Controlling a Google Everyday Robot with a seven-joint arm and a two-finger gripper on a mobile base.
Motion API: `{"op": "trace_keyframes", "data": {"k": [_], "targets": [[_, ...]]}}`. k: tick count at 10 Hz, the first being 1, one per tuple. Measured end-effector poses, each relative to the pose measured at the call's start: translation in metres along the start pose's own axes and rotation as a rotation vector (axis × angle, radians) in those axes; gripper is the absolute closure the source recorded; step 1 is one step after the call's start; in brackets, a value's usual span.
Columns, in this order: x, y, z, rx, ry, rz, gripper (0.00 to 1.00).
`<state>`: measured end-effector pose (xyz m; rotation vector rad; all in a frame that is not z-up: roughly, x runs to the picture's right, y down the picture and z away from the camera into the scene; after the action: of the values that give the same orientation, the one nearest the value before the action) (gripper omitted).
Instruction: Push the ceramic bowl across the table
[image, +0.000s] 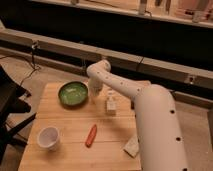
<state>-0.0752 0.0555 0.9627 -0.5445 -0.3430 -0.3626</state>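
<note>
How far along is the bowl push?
Done: the arm is reached over the table, with the gripper low over the top, just right of the ceramic bowl.
In hand: the approach only. The gripper looks apart from the bowl, with no contact visible.
Left: apparently the whole push. The bowl sits at the table's far left, with the white cup and an orange object nearer the camera.

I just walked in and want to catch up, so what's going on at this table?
A white robot arm reaches over the small wooden table. Its tool is lowered next to the right side of the green ceramic bowl, which sits toward the far edge. Whether they touch is unclear. A white cup stands front left, an orange-red item lies mid-table, and a small pale object sits near the arm.
</note>
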Motion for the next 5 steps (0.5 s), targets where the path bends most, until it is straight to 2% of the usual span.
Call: {"op": "trace_keyframes", "data": {"k": [2, 5], "targets": [[-0.004, -0.001, 0.001, 0.008, -0.004, -0.009, 1.00], [-0.021, -0.009, -0.011, 0.015, -0.002, -0.024, 1.00]]}}
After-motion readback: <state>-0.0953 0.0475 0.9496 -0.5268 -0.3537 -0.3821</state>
